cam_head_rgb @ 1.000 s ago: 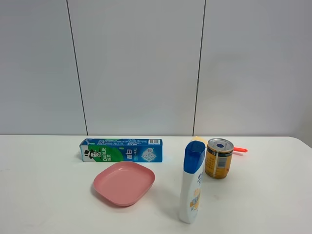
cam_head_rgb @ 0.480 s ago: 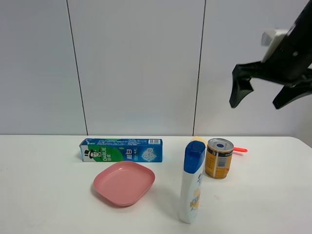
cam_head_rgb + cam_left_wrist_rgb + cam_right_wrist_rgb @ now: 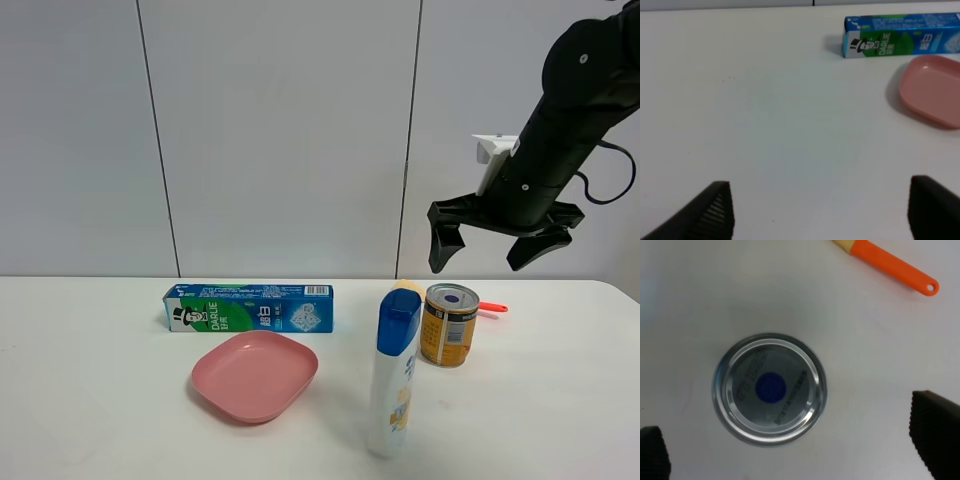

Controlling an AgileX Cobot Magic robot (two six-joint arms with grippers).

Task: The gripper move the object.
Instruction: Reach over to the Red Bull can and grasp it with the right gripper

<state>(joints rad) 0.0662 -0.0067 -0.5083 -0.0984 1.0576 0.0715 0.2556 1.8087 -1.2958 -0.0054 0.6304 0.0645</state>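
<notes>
The small yellow-orange tin can (image 3: 449,326) with a silver lid and a blue spot stands on the white table at the right. The right wrist view looks straight down on its lid (image 3: 769,388). My right gripper (image 3: 497,252) hangs open in the air above the can, black claws spread wide, touching nothing. In the right wrist view its fingertips (image 3: 935,432) show at the frame edges on either side of the can. My left gripper (image 3: 822,212) is open and empty over bare table; it does not show in the exterior high view.
A tall white bottle with a blue cap (image 3: 394,372) stands just front-left of the can. An orange handle (image 3: 492,307) lies behind the can, also in the right wrist view (image 3: 890,265). A pink plate (image 3: 254,375) and a toothpaste box (image 3: 249,307) lie at centre-left.
The right arm came into view from the upper right and has moved down and left, now hanging over the can. The objects on the table have not moved.
</notes>
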